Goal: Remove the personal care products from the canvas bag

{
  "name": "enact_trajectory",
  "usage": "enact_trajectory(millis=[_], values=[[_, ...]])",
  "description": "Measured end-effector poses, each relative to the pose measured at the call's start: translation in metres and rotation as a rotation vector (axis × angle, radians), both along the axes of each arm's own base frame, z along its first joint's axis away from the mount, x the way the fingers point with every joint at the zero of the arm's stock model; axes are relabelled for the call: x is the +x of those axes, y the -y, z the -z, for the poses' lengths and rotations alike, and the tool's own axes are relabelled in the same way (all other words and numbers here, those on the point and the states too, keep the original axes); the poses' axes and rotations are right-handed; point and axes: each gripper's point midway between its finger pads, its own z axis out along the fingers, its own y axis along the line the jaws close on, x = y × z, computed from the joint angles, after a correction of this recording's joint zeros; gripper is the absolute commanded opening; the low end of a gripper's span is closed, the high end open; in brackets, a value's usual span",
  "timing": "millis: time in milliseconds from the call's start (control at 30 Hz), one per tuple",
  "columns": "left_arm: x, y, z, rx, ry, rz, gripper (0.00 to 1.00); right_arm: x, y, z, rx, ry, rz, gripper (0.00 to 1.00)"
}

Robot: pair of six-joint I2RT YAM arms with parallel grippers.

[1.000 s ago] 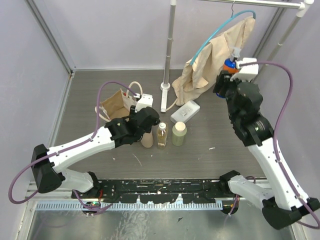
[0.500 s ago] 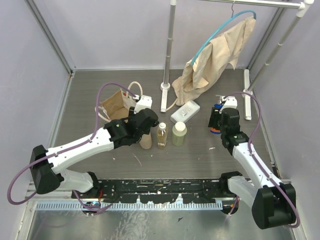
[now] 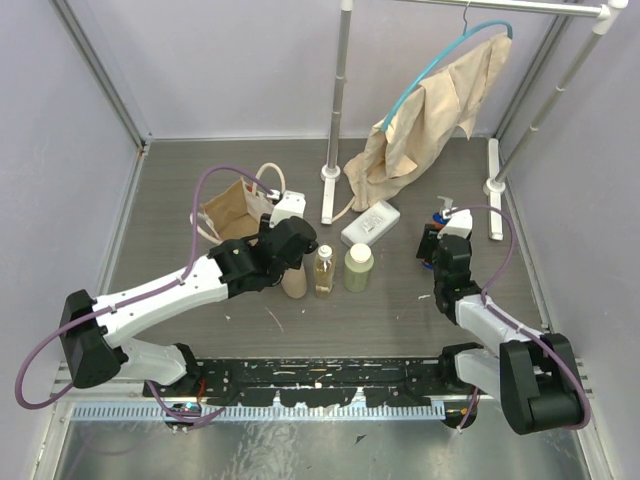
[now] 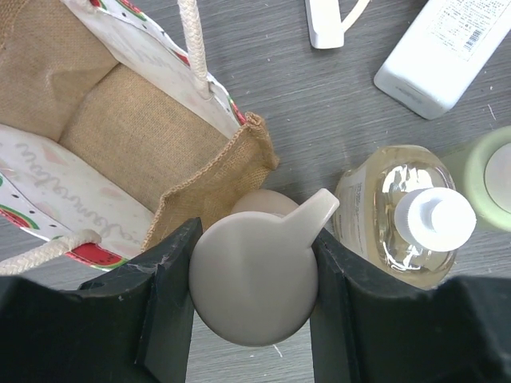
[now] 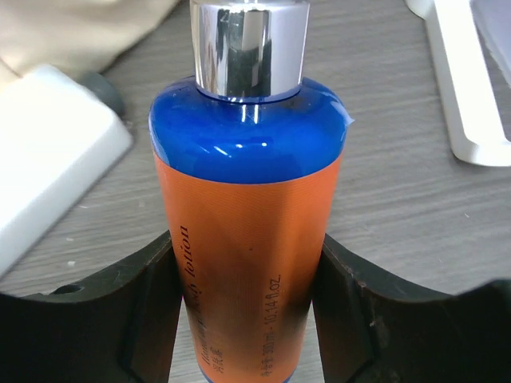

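The canvas bag (image 3: 230, 208) stands open at the left, its burlap inside (image 4: 120, 132) showing no bottle. My left gripper (image 3: 289, 253) (image 4: 254, 267) is shut on the tan bottle's pale cap (image 4: 251, 283), and the bottle (image 3: 293, 282) is upright just right of the bag. An amber bottle (image 3: 323, 270) (image 4: 399, 215) and an olive-green one (image 3: 358, 267) (image 4: 493, 175) stand beside it. A white flat-sided bottle (image 3: 370, 224) (image 4: 443, 48) lies behind them. My right gripper (image 3: 441, 250) (image 5: 243, 307) is shut on a blue-and-orange lotion bottle (image 5: 243, 207), low over the table at the right.
A beige cloth (image 3: 430, 120) hangs from a teal hanger on a metal rack. The rack's pole foot (image 3: 329, 190) sits between the bag and the white bottle. Another white foot (image 3: 493, 190) (image 5: 467, 96) lies just right of my right gripper.
My right arm has swung down from beside the hanging cloth to low over the table, carrying the blue-and-orange bottle. The left arm has stayed put on the tan bottle.
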Motion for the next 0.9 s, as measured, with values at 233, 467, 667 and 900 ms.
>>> enact_trajectory(millis=[233, 467, 667, 900], values=[[0.000, 0.005, 0.005, -0.001, -0.011, 0.009, 0.53, -0.004, 0.027, 0.010, -0.076, 0.042, 0.131, 0.01], [0.000, 0.009, 0.013, 0.006, -0.031, 0.017, 0.53, 0.007, 0.039, 0.007, -0.081, 0.122, 0.213, 0.01], [0.001, 0.010, 0.013, 0.005, -0.031, 0.017, 0.54, 0.014, 0.039, 0.018, -0.086, 0.121, 0.217, 0.04], [0.001, 0.010, 0.013, 0.007, -0.029, 0.017, 0.55, 0.025, 0.032, 0.011, -0.081, 0.134, 0.187, 0.11]])
